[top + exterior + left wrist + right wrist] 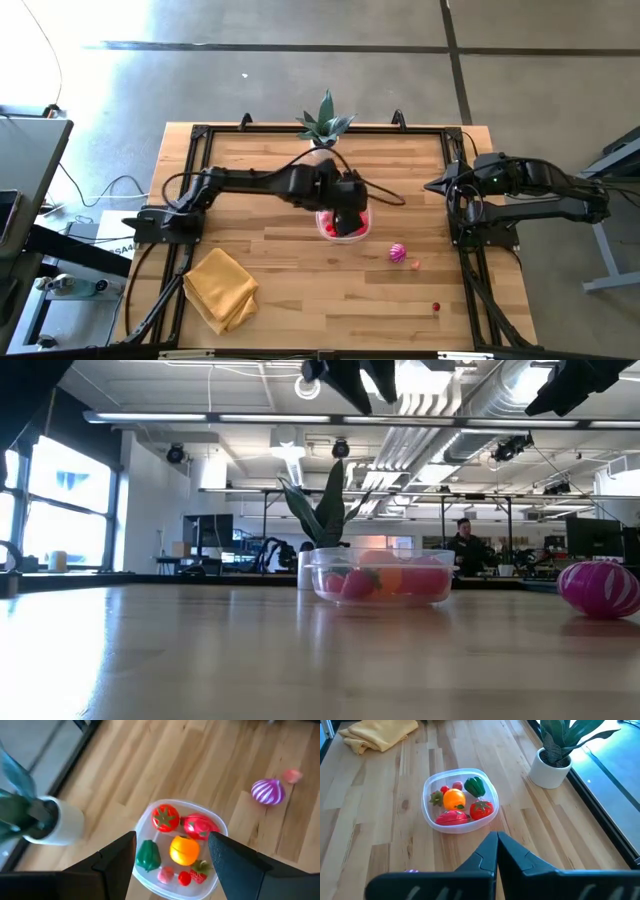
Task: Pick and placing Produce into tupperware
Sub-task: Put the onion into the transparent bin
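Note:
The clear tupperware (181, 802) stands on its base mid-table, also seen in the high view (366, 229) and the right wrist view (427, 795). Inside it lie a tomato (165, 816), a red piece (200, 826), an orange-yellow fruit (184, 848), a green pepper (148, 855), a strawberry (199, 872) and small bits. A magenta onion (398, 252), a small pink piece (415, 265) and a small red piece (436, 308) lie on the table to the tub's right. My left gripper (172, 865) hovers open above the tub, holding nothing. My right gripper (496, 851) is shut, waiting at the table's right side.
A potted green plant in a white pot (325, 125) stands at the far edge, just behind the tub. A folded yellow cloth (220, 288) lies near the left front corner. A black frame (190, 160) runs along the table's edges. A person (462, 545) is far off in the room.

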